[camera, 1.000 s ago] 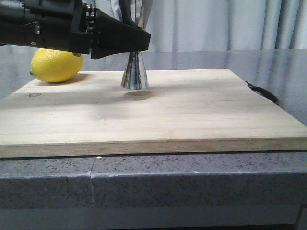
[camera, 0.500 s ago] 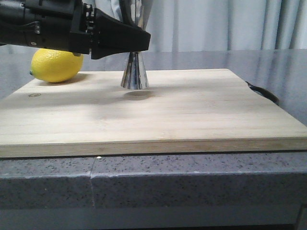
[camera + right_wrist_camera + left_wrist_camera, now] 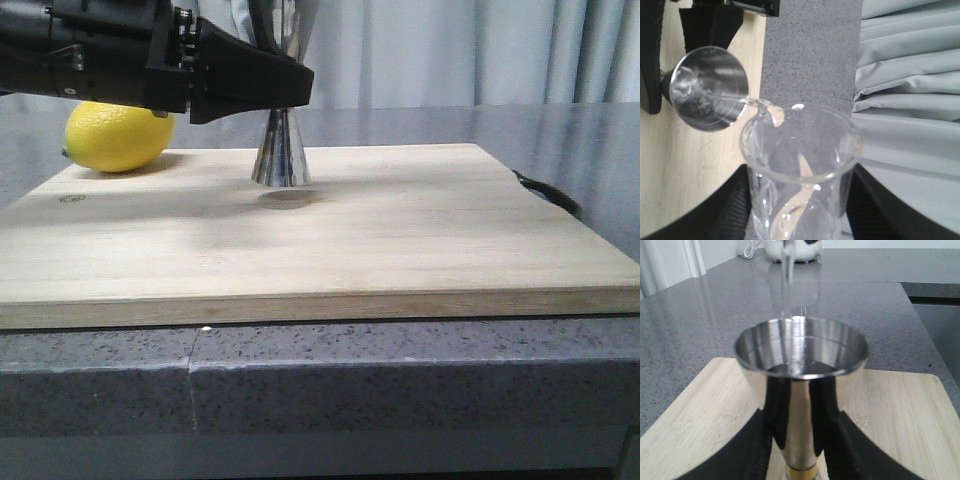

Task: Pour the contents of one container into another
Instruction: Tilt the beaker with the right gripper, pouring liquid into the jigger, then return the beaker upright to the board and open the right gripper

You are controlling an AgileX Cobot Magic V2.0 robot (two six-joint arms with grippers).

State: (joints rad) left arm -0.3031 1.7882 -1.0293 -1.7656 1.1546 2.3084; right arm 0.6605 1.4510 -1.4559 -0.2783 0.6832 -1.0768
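1 steel jigger [image 3: 281, 150], 1 glass beaker [image 3: 800, 170], 1 lemon [image 3: 117, 136], 1 wood board [image 3: 330, 235], 2 grippers

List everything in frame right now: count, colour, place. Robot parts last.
jigger: 1, shiny steel with gold waist, held just above the board's far middle, water streaming into its cup
beaker: 1, clear glass, tilted above the jigger, lip over its cup
lemon: 1, yellow, far left corner of the board
cutting board: 1, pale wood, on the counter
counter: 1, grey speckled stone, under the board
curtain: 1, pale grey, behind the counter
left gripper: 1, black, shut on the jigger's waist
right gripper: 1, black, shut on the beaker
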